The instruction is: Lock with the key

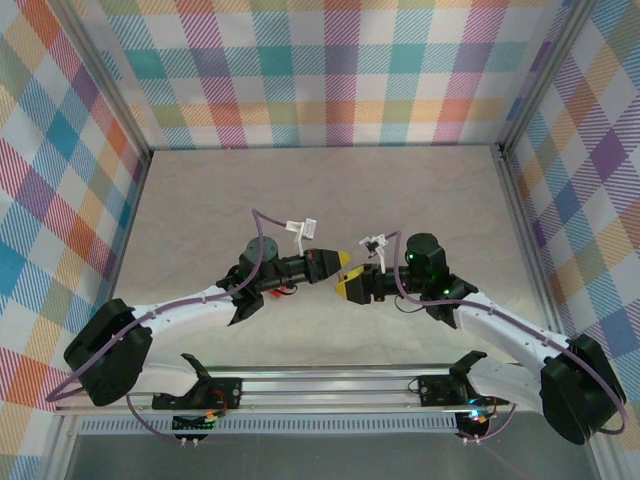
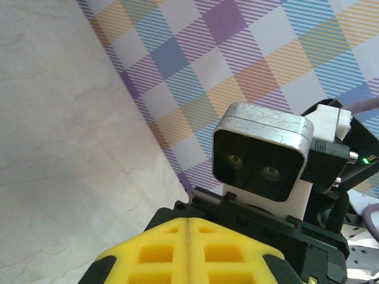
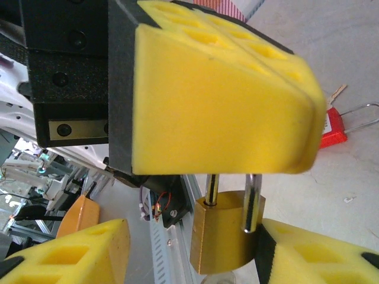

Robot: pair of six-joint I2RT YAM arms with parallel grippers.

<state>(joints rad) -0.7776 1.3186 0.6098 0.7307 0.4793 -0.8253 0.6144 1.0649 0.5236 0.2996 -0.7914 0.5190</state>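
The left gripper point(image 1: 341, 261) is clamped on the shackle point(image 3: 212, 186) of a brass padlock point(image 3: 220, 239), seen at 6 o'clock in the right wrist view. The right gripper point(image 1: 349, 289) is held spread around it; a red padlock with a key in it is seen at 3 o'clock.

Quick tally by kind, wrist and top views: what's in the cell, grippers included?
Grippers: 2 (left gripper, right gripper)
Padlocks: 2 (brass padlock, hanging by its shackle from the left gripper's shut pads; red padlock, lying on the table)
Keys: 1 (in the red padlock)
Total: 5
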